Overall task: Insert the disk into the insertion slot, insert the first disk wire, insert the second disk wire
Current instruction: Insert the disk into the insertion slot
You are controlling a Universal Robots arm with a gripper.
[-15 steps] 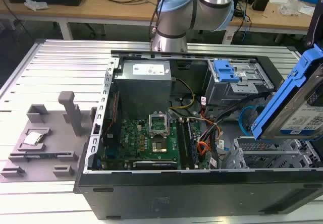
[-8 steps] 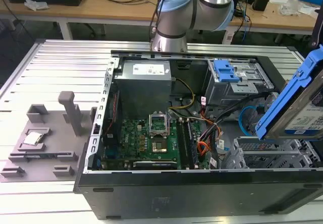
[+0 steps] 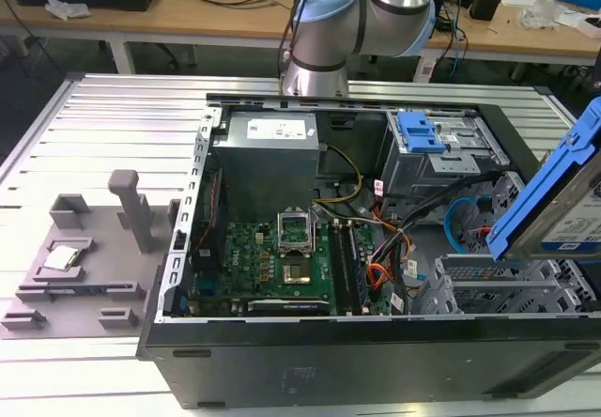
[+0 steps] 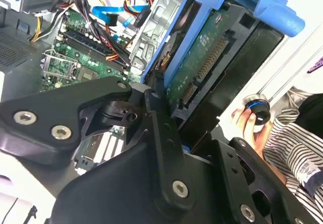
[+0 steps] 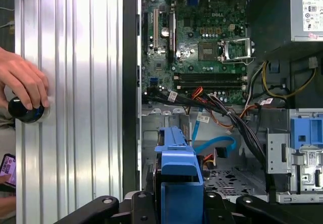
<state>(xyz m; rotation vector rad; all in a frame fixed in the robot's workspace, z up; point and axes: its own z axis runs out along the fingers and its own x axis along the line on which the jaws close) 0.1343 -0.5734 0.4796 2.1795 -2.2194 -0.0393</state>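
On the slotted aluminium table (image 3: 113, 107), an open computer case (image 3: 329, 365) lies on its side below the robot arm (image 3: 376, 8). Its bay exposes the grey power supply (image 3: 268, 149), the green motherboard (image 3: 272, 262), a taller metal bay (image 3: 451, 159) bearing a blue clip (image 3: 418, 135), and, at the exterior view's right, the insertion slot (image 3: 488, 285), a low perforated cage standing unfilled. The disk (image 3: 554, 206) hangs steeply tilted above that cage, clear of it and not yet entered. The gripper (image 5: 179, 209) is closed on the disk, its black fingers (image 4: 157, 90) bearing on the edges of the blue carrier in both wrist views. The second wrist view shows the disk's circuit board and bare connector edge (image 4: 204, 70) with no wire seated. Loose cables (image 3: 385, 267), among them a blue data lead (image 5: 217, 146), lie in the case beside the cage. A person's hand (image 5: 22, 82) rests on a black knob (image 5: 25, 110) on the table outside the case. Handling, by judgement: the drive is probably rigid, dense for its bulk and sensitive to shock. The plastic carrier likely flexes a little and offers smooth, somewhat slippery faces. Hold is therefore best taken across the carrier's long rails, away from the circuit board and connector pins.
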